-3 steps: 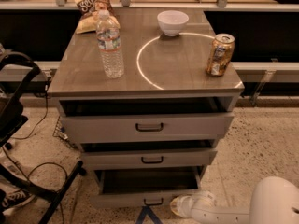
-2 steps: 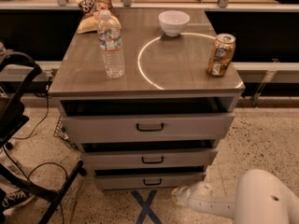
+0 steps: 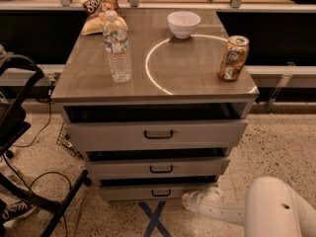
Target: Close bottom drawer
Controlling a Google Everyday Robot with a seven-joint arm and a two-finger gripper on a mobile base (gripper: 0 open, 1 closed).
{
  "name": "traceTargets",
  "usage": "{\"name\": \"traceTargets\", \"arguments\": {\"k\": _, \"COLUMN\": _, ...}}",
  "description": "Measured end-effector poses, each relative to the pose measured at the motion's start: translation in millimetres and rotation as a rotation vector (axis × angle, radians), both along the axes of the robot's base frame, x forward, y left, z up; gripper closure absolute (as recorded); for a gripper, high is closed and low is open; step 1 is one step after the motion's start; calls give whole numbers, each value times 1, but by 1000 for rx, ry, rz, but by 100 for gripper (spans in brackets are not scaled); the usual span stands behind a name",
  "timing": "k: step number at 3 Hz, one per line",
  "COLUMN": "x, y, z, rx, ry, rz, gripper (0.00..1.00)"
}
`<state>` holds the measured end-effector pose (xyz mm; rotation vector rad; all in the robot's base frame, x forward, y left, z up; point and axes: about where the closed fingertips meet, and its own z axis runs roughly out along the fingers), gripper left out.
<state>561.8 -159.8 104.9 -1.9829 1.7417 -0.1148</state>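
At the foot of the cabinet [image 3: 187, 78], the bottom drawer [image 3: 133, 193] sits pushed in, roughly in line with the middle drawer [image 3: 197, 168] above, so closing looks all but done; gripper [image 3: 190, 200] low beside its right end, grip state cannot tell.

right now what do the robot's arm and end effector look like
The arm is a smooth off-white shell: a fat rounded joint housing with two small dark dots, narrowing to a slimmer tube. No cables or lettering show. The pale, knobbly end effector sits low by the speckled floor, beside the right end of the narrow pale grey wood-look bottom drawer.
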Motion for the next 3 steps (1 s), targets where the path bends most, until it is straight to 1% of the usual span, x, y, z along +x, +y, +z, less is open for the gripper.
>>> {"name": "traceTargets", "arguments": {"k": 1, "x": 6, "y": -23, "z": 12, "rx": -27, "ry": -1, "rz": -53, "gripper": 100}}
{"name": "traceTargets", "arguments": {"k": 2, "x": 11, "y": -73, "z": 49, "rx": -68, "ry": -11, "rz": -166, "gripper": 100}}
{"name": "traceTargets", "arguments": {"k": 3, "x": 15, "y": -154, "z": 134, "rx": -150, "ry": -76, "rz": -335, "gripper": 100}}
